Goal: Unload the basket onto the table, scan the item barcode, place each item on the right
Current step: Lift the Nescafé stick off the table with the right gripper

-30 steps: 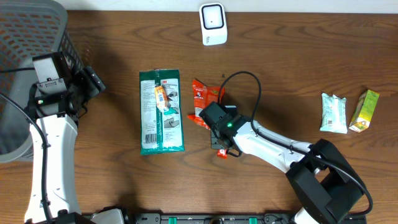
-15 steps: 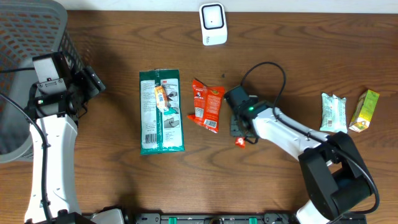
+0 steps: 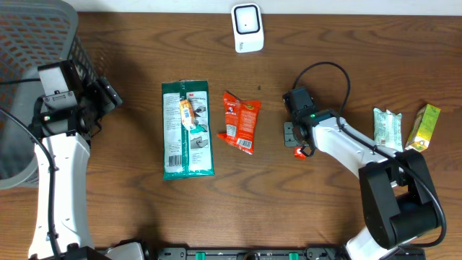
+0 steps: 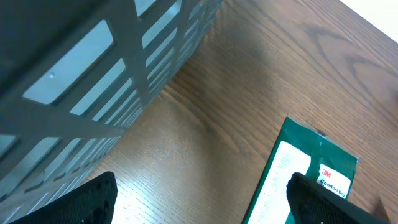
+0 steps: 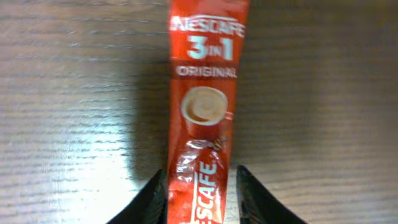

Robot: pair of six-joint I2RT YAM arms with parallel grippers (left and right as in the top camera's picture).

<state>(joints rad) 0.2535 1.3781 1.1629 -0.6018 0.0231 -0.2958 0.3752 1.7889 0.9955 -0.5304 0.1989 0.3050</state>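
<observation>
1. Right end effector (image 5: 202, 200): closed on a red sachet (image 5: 208, 93). 1 dark finger presses each long edge at its lower end. The sachet runs straight away from the wrist camera, printed face up, marked "NESCAFE 3 in 1 ORIGINAL" with a cup picture. A shadow lies on the counter (image 5: 74, 124) along its left side. No barcode shows on this face.

2. From overhead, the right end effector (image 3: 292, 137) sits right of the counter's centre, with a red end of the sachet (image 3: 300, 152) showing on its near side. A black cable loops above the arm.

3. Just left of it, apart, a red-orange pouch (image 3: 240, 121) lies flat and slightly tilted.

4. Further left, a green pack (image 3: 187, 130) lies lengthwise, with a small orange item on its upper half. The left wrist view shows this pack's corner only.

5. Toward the right edge, a white-green packet (image 3: 388, 131) and a yellow-green carton (image 3: 424, 128) lie side by side, near each other and not touching.

6. The white scanner (image 3: 247, 27) stands at the far edge, centre, well apart from the sachet.

7. Left end effector (image 3: 105, 94): jaws wide apart, gripping nothing, poised beside the grey basket (image 3: 36, 43) at the far left corner. In its own view the left end effector (image 4: 202, 205) frames wood and the green pack's corner, with the basket wall alongside.
</observation>
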